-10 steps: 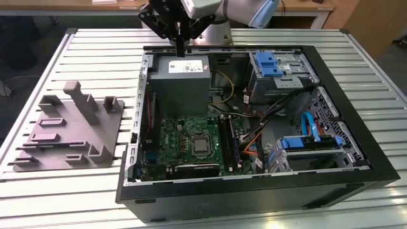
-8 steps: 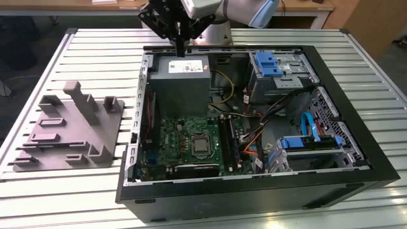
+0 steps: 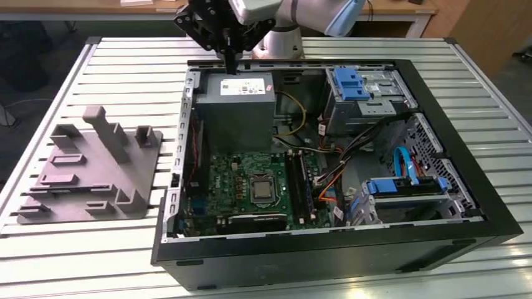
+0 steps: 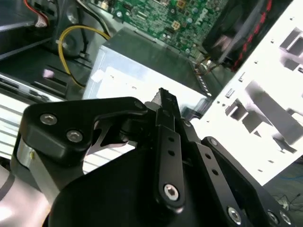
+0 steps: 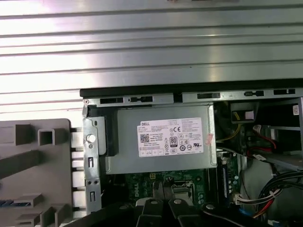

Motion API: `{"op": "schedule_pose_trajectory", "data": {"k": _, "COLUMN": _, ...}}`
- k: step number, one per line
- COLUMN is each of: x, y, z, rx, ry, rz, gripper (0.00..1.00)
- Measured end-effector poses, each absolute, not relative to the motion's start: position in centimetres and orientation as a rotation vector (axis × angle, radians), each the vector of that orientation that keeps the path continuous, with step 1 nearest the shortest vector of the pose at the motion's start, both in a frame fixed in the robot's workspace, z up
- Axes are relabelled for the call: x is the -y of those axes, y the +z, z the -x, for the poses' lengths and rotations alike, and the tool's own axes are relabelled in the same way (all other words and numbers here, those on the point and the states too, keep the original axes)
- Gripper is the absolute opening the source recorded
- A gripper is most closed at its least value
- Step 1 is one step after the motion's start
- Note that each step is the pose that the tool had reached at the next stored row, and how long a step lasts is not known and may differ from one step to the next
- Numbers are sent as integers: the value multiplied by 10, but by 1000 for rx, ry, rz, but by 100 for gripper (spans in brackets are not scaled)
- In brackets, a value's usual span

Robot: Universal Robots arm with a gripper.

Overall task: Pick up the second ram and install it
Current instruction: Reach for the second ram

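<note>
Hovering just above the power supply (image 3: 237, 103) at the case's (image 3: 332, 261) rim, the gripper (image 3: 230, 67) has jaws together; a low sideways move could clip that rim.

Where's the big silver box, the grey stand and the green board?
silver box (image 3: 239, 107), exterior view, its top face.
grey stand (image 3: 83, 172), exterior view, its flat base.
green board (image 3: 224, 179), exterior view, bare part beside the socket.
</note>
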State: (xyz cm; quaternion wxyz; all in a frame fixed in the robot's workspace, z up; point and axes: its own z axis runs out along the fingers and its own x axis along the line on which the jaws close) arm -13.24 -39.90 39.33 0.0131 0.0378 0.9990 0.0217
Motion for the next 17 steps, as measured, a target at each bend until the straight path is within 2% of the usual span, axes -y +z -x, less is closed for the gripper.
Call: {"op": "schedule_pose_trajectory", "data": {"k": 17, "x": 399, "y": 393, "z": 209, "rx": -3105, "ry": 68, "rz": -118, "gripper": 10}}
